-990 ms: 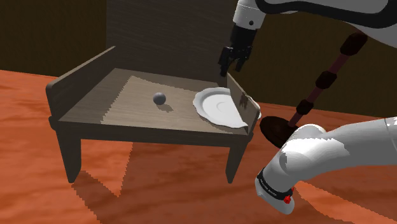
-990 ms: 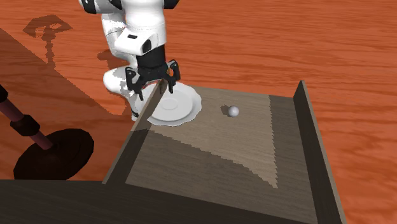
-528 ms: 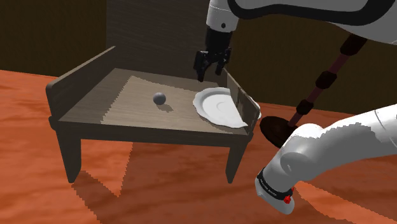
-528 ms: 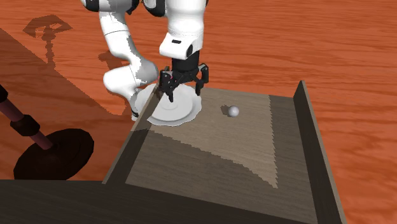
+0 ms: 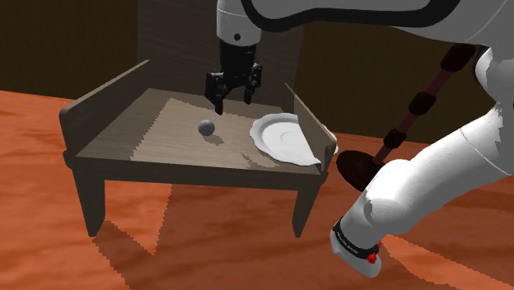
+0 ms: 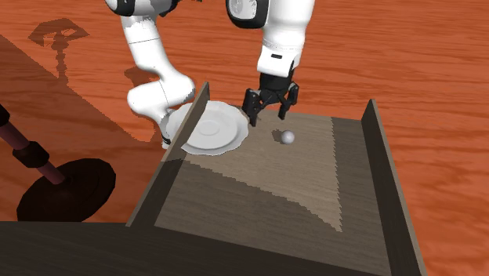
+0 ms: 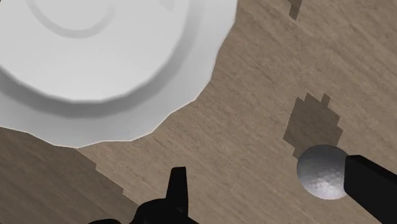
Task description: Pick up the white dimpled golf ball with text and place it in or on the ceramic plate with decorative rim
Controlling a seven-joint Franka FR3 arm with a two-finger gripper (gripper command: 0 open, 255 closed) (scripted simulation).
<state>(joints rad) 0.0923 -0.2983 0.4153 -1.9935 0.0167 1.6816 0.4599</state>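
Above the bench (image 5: pixel 123 142), between plate and ball, I am holding the fingers (image 7: pixel 366 186) spread apart and empty. The white dimpled golf ball (image 7: pixel 321 170) is resting on the bench top, apart from the scalloped white plate (image 7: pixel 95 63). It is lining up with the finger farther from the plate rather than with the gap. I am judging that the hand needs shifting away from the plate, then lowering, before closing.

arm (image 5: pixel 428 177): extended | tool (image 5: pixel 232 101): pointing down | fingers (image 7: pixel 368 186): apart, empty
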